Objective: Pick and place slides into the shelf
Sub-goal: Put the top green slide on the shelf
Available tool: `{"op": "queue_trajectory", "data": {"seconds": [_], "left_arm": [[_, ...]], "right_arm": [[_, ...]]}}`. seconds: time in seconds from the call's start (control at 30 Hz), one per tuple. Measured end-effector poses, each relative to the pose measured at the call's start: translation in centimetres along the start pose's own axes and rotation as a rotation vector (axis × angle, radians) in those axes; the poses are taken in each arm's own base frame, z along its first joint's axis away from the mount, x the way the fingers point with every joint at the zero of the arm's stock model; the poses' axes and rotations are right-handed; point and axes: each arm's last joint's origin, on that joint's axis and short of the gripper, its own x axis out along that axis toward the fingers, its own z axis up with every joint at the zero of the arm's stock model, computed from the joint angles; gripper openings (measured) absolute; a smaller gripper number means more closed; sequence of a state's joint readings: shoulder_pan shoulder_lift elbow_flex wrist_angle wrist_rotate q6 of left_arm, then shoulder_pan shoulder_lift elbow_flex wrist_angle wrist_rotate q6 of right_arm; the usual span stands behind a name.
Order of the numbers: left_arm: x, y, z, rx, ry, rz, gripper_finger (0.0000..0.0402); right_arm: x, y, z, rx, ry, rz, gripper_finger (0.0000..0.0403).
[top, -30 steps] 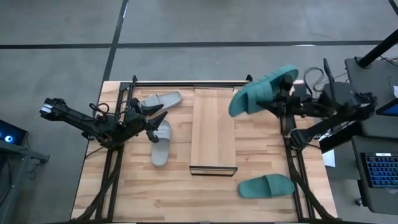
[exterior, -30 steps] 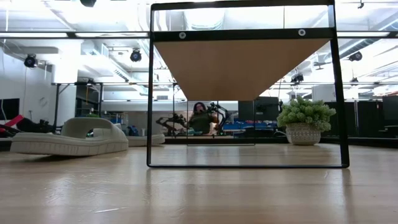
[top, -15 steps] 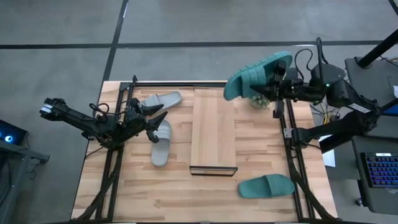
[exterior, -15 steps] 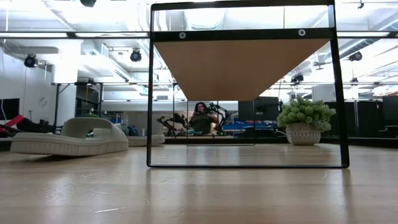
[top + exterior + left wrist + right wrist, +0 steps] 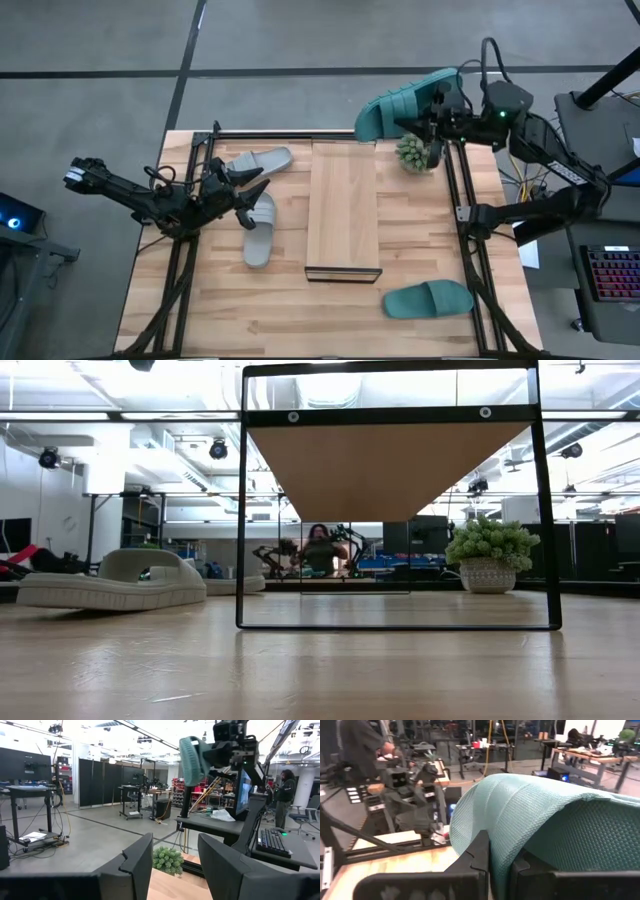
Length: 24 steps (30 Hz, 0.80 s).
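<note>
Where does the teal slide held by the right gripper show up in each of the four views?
High view: teal slide at upper right, over the table's far edge, shut in the right gripper.
Low view: not in it.
Left wrist view: top centre, held aloft.
Right wrist view: fills the right half.
Shared landmark: the potted plant.

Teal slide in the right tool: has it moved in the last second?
Yes. The teal slide has shifted toward the table's far edge, now past the shelf end.
</note>
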State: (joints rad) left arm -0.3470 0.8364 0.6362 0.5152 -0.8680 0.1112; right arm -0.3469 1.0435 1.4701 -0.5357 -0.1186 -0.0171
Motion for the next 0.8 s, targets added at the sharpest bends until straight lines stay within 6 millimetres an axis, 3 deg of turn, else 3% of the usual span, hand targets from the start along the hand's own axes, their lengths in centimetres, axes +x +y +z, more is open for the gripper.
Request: {"op": "queue_trajectory", "data": {"seconds": [0.8], "left_arm": [[0.0, 0.1, 0.0, -0.001, 0.002, 0.028, 0.0141]], "right_arm": [[-1.3, -5.9, -0.7, 0.0, 0.028, -0.274, 0.0011]]}}
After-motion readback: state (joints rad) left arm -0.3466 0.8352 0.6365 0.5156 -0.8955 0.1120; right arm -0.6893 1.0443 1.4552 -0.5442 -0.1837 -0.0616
